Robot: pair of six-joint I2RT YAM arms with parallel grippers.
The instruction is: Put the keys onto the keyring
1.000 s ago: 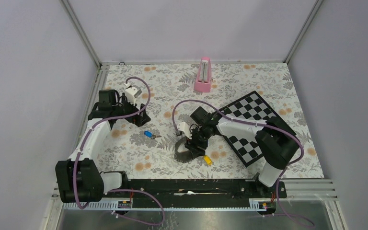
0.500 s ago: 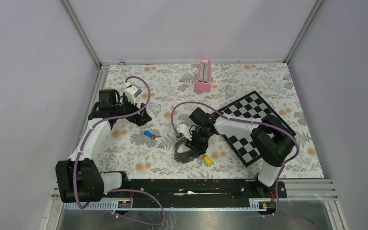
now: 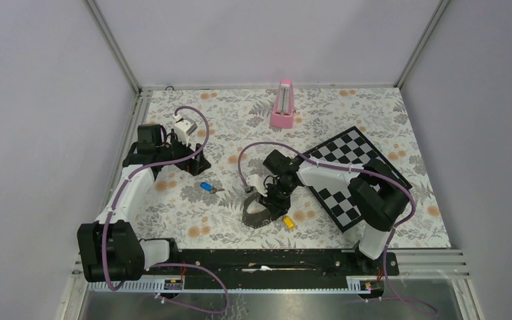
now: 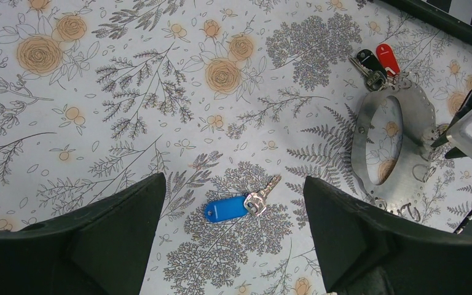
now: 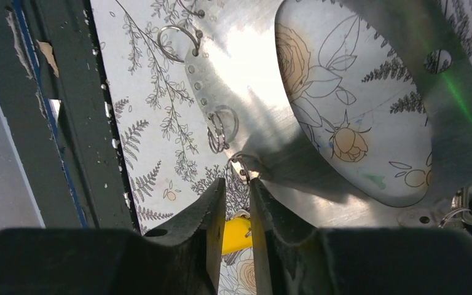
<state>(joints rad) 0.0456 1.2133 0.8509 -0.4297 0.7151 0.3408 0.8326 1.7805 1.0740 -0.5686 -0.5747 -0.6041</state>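
On the flower-printed desk point(image 3: 240, 127), just off the left edge of the black-and-white chequered board point(image 3: 357, 160): the flat grey strap-loop keyring point(image 4: 364, 144), lying flat, with tiny silver rings point(image 5: 222, 130) threaded through holes along its rim and a small red piece point(image 4: 387, 57) beside a small black tag point(image 4: 369, 61) at one end.

Also just off the board's near-left edge, close beside the loop: the small metal key with a yellow plastic head point(image 3: 289, 223), showing from the right wrist only as a yellow patch behind the fingers. Well to the left of the board, beyond the loop: the small metal key with a blue plastic head point(image 4: 226, 209), flat on the desk and apart from everything else.

Right end effector point(image 5: 238, 184), reaching in from over the board's left edge, low at the loop's rim: fingers point(image 5: 212, 221) almost together, only a thin slit between them, one silver ring right at the tips (pinched or merely touched, cannot tell).

Left end effector point(image 4: 233, 181), far to the left of the board: released, fingers point(image 4: 104, 246) spread wide, grasping nothing, blue key in view on the desk between them.
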